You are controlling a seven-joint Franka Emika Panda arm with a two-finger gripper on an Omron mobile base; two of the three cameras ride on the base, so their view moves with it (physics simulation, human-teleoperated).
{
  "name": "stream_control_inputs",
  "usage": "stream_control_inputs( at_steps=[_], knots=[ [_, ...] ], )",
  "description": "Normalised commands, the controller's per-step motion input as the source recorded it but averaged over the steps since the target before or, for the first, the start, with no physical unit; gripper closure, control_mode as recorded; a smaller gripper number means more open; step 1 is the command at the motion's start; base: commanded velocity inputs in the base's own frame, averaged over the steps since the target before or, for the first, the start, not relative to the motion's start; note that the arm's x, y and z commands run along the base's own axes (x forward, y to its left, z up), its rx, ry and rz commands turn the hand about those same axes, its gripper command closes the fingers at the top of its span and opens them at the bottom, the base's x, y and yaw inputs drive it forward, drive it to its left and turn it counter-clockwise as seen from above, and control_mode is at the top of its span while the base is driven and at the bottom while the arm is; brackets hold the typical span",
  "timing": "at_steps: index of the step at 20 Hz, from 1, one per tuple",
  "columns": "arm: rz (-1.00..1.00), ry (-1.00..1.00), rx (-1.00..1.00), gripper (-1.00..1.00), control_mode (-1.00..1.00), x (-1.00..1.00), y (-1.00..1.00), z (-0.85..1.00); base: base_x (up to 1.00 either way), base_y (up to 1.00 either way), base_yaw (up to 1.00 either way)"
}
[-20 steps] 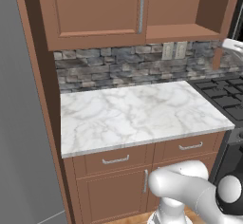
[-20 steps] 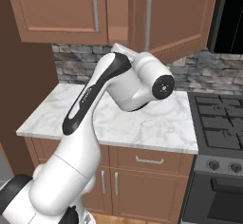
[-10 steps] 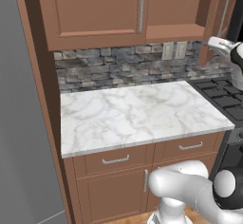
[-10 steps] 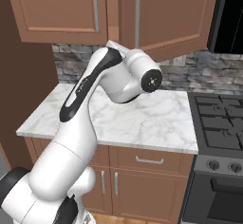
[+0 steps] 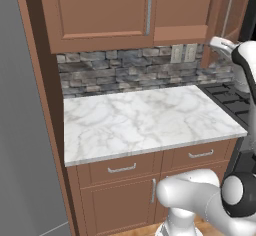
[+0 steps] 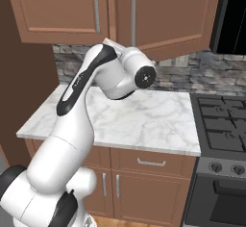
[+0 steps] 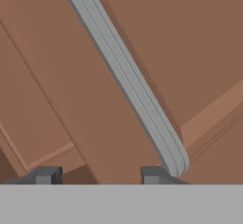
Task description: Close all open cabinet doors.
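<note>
Hand (image 7: pixel 97 174) open, just below open cabinet door's (image 7: pixel 180 42) handle (image 7: pixel 128 78).

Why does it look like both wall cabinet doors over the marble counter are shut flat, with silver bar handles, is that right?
Not quite. The left door is shut flat, but the right door stands ajar, swung out from the cabinet; the right base view shows it. Both do carry silver bar handles, and they hang over the marble counter.
</note>
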Motion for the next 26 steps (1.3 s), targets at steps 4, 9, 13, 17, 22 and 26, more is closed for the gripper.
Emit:
stream_control_inputs(
  at_steps=[4,9,13,17,22,26],
  knots=[
    [0.00,0.01,0.00,-1.00,-1.00,0.32,0.00,0.00,0.00,0.00,0.00],
    [0.00,0.00,0.00,-1.00,-1.00,0.28,0.00,0.00,0.00,0.00,0.00],
    [0.00,0.02,0.00,-1.00,-1.00,0.39,0.00,0.00,0.00,0.00,0.00],
    [0.00,0.02,0.00,-1.00,-1.00,0.43,0.00,0.00,0.00,0.00,0.00],
    [0.00,0.04,0.00,-1.00,-1.00,0.41,0.00,0.00,0.00,0.00,0.00],
    [0.00,0.08,0.00,-1.00,-1.00,0.43,-0.06,0.04,0.00,0.00,0.00]
  ],
)
